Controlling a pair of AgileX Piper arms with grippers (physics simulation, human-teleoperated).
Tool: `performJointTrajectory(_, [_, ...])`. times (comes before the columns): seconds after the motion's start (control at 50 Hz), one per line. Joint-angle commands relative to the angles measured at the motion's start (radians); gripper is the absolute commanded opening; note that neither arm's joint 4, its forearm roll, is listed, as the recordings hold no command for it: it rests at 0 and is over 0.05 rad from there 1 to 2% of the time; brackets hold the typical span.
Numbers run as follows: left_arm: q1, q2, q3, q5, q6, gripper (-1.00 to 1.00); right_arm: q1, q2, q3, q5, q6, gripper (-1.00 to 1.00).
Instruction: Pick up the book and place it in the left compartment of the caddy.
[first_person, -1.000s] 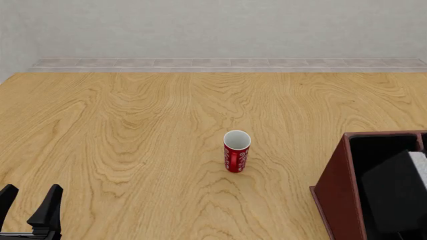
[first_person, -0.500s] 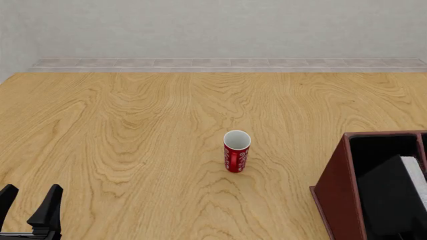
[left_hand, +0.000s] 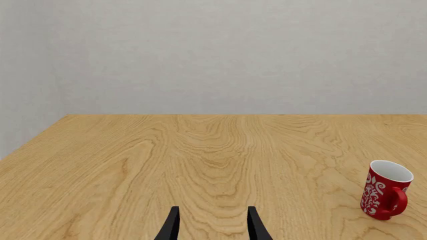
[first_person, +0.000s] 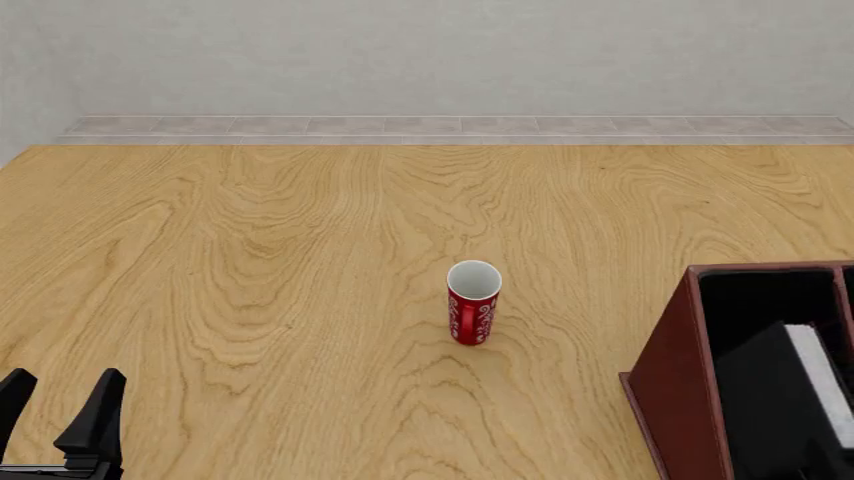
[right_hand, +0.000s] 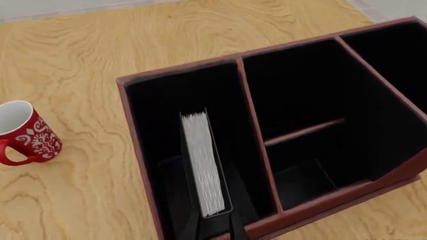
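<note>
Book: on edge inside left compartment of caddy, pinched by right gripper. Red mug: upright on table, apart from caddy, obstructing nothing. Left gripper: fingers spread, holding nothing, at near-left table edge.

Red patterned mug — wooden table

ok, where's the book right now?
In the front view the book sits at the far right, on edge inside the caddy's left compartment, page block up; the red mug stands on the table to its left.
</note>
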Motion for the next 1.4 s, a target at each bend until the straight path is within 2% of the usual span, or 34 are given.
performJointTrajectory(0.02, [0.000,0.000,0.000,0.000,0.000,1.00,-0.002,-0.003,0.020,-0.022,0.023,-1.00])
performJointTrajectory(1.4, [0.000,0.000,0.000,0.000,0.000,1.00,-0.021,-0.003,0.157,-0.110,0.022,-1.00])
